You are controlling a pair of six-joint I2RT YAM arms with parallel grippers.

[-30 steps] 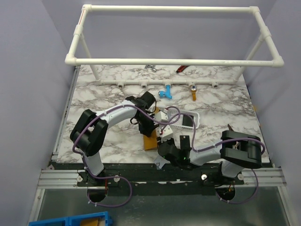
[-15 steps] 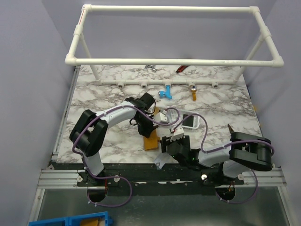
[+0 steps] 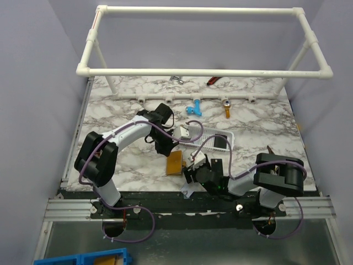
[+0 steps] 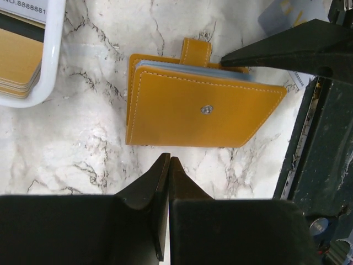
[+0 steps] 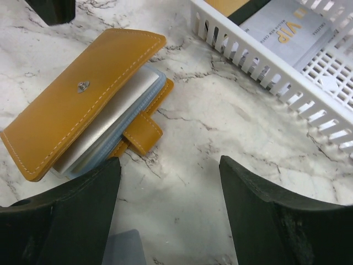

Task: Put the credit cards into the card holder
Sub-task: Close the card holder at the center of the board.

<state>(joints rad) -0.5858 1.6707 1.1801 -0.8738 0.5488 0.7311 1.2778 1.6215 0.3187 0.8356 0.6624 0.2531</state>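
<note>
**Card holder** (image 4: 198, 110): orange, strap unsnapped, flat on the marble table (image 5: 220, 127) between the 2 grippers.
**Left gripper** (image 4: 168, 165): shut, empty, just beside the holder.
**Right gripper** (image 5: 169, 163): open, empty, near the strap.
**Credit cards** (image 5: 287, 30): in the white basket (image 5: 259, 61); 1 grey card (image 5: 124, 248) lies loose below the right gripper.
**Risks:** nothing pins the holder, so a nudge probably slides it. The unfastened cover may flop open. The loose card could get swept away.

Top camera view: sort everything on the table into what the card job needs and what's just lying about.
For the job: orange card holder, silver VIP card, gold cards, grey card beside the holder, white basket holding the cards.
Lying about: blue fitting, brass-coloured fitting, red object, white pipe frame.
</note>
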